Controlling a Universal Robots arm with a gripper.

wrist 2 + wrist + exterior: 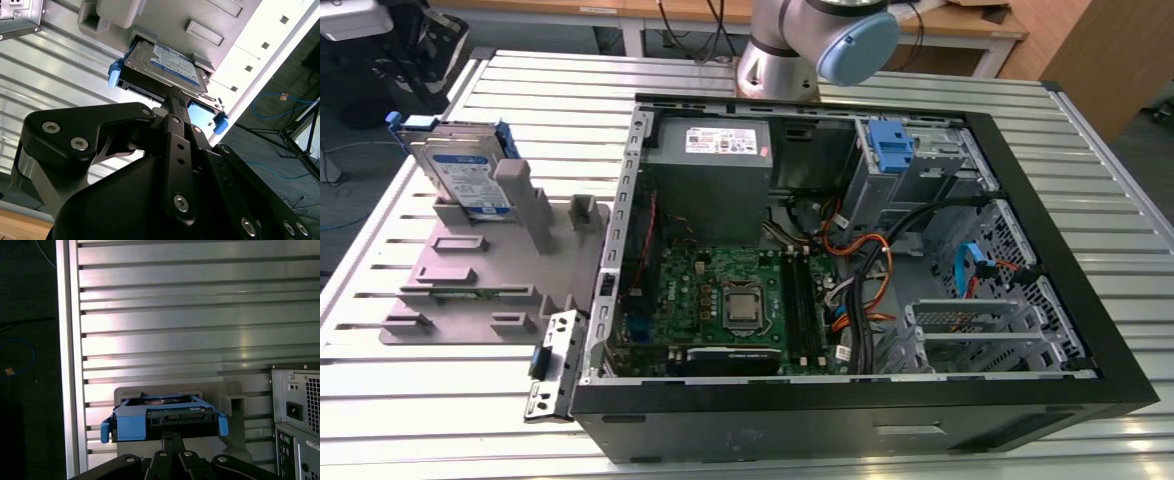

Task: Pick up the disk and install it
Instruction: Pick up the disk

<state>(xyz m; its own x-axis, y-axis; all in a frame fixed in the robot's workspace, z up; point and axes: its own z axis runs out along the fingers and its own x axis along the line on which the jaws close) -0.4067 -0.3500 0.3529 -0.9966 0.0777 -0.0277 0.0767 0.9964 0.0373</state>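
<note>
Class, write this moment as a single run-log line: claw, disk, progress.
claw: shut, empty, apart from disk | disk: upright in grey fixture, beside open computer case | install: not yet done

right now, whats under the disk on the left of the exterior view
The disk stands on edge in a grey holder, which sits on the slatted metal table. The holder's walls cover the disk's bottom edge and the slot floor.
</note>
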